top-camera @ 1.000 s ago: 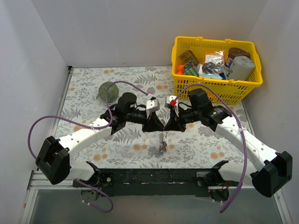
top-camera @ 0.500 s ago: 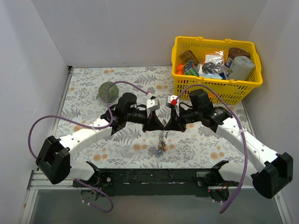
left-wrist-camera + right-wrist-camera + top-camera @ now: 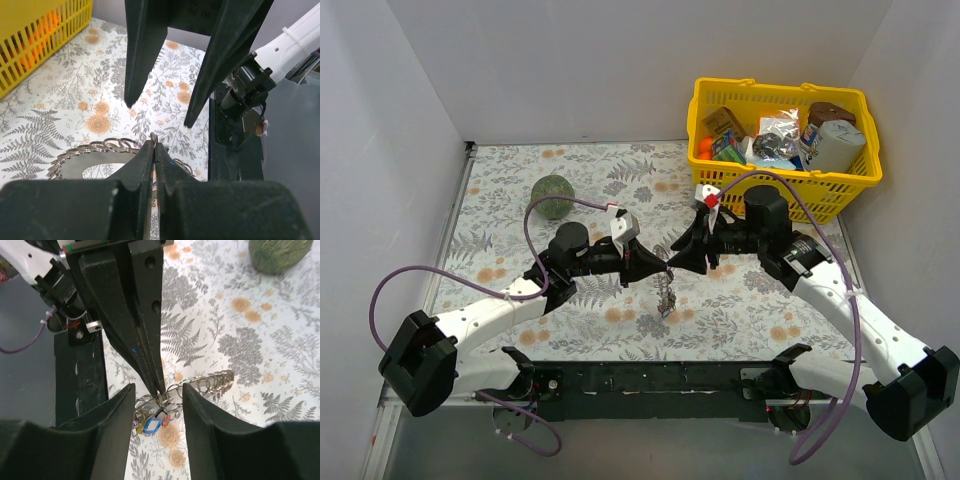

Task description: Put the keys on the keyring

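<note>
Left gripper (image 3: 154, 145) pinched shut on a thin loop of the keyring (image 3: 75, 169), which hangs at its 6 o'clock. Keys (image 3: 150, 426) bunched low. Right gripper (image 3: 158, 387) wide open, empty, straddling the left tips. It should probably grab one key only, with the left holding steady.

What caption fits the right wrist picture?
Shut left gripper pinches the keyring inside the open right gripper, near a blue key.
</note>
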Robot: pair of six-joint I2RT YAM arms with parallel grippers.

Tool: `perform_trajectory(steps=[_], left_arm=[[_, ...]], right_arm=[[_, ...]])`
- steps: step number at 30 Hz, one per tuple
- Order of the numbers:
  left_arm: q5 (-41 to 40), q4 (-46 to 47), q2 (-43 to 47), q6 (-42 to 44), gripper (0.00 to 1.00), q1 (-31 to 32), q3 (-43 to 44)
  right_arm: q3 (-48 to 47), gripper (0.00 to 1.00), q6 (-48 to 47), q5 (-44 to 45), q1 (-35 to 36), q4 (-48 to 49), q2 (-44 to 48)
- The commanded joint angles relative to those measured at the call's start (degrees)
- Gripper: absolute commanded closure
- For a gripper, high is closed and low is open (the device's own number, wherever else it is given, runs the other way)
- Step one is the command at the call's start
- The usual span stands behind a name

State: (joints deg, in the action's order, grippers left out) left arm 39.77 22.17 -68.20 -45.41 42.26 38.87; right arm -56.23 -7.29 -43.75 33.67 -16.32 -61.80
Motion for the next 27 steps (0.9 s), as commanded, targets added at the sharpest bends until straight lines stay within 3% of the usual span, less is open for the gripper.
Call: perform_trajectory(steps=[1,12,20,27], left_arm=[[-1.98,12.96,2.99,-4.25,1.0,0.28,-1.96],[-3.56,23.95,5.1,-5.22,1.0,0.28,-4.86],[-0.14,32.31,4.93,-6.89,1.0,0.28,-7.23],[3.2,34.95,4.75,-7.94,1.0,0.28,-7.14]], right_arm=[[2.08,0.49,4.82,0.24,-1.68,8.84,3.52],[4.8,0.52,5.53,-5.55,-3.7,13.32,6.25],[9.73,0.54,9.05,-16.71,-4.23,26.76,10.65],[11.05,0.53,8.26,-17.42,-4.93,27.65,10.56]])
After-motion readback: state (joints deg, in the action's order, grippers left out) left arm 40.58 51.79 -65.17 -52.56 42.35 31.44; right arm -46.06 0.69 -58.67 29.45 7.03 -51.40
